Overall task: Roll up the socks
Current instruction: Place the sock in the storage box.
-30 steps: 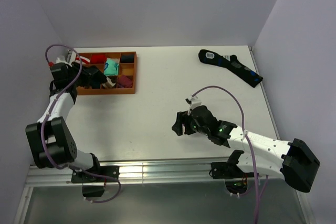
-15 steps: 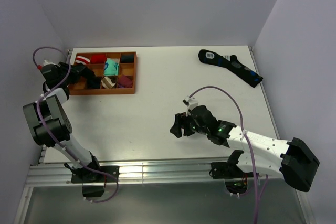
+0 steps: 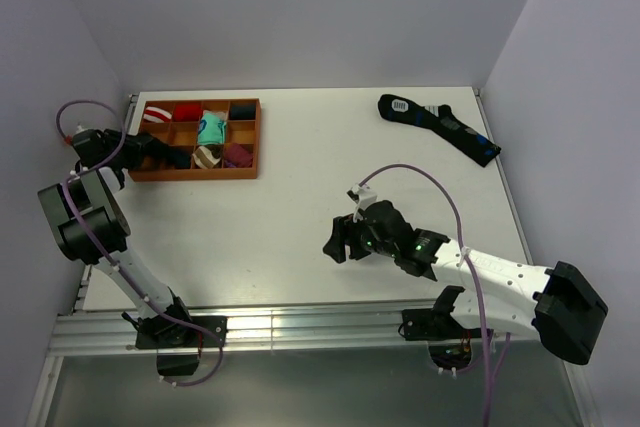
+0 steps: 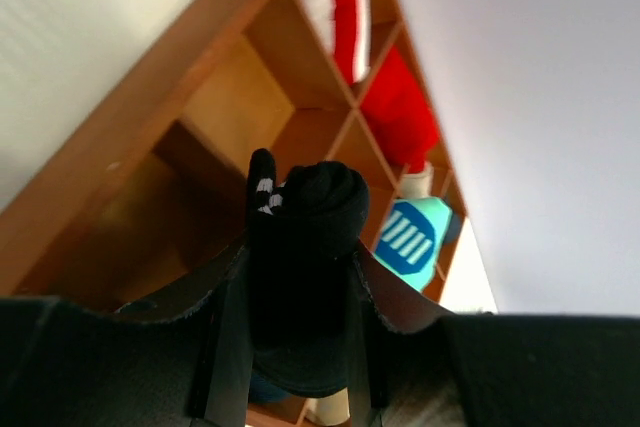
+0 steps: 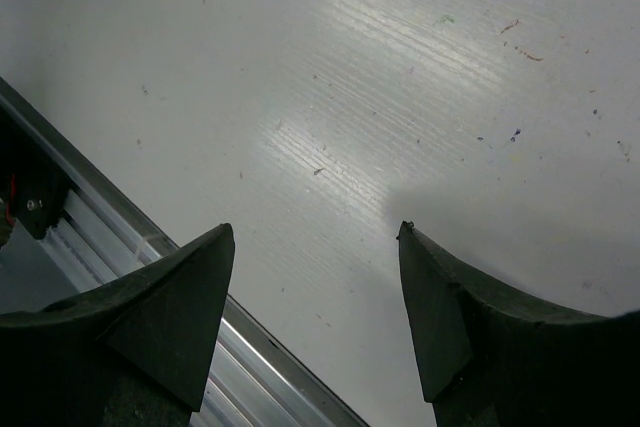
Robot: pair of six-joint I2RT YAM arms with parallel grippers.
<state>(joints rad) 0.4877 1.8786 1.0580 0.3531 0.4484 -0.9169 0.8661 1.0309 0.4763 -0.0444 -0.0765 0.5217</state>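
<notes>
A rolled black sock (image 4: 312, 209) with small white marks sits between the fingers of my left gripper (image 4: 297, 277), which is shut on it. It hangs over the left compartments of the wooden tray (image 4: 130, 97). From above, the left gripper (image 3: 148, 143) and the black sock (image 3: 180, 158) are at the tray's (image 3: 200, 175) near left corner. My right gripper (image 3: 335, 239) stands open above bare table, well to the right of the tray. In its wrist view the right gripper (image 5: 315, 232) has nothing between its fingers.
The tray holds rolled bundles: red-and-white striped (image 3: 156, 114), red (image 3: 186, 112), teal (image 3: 210, 129), purple (image 3: 236, 155). A longer dark sock with blue marks (image 3: 440, 127) lies flat at the back right. The table's metal front rail (image 5: 100, 237) runs below the right gripper. Walls close in left and right.
The left wrist has swung left toward the wall, carrying the black sock leftward over the tray. The right arm has hardly moved.
</notes>
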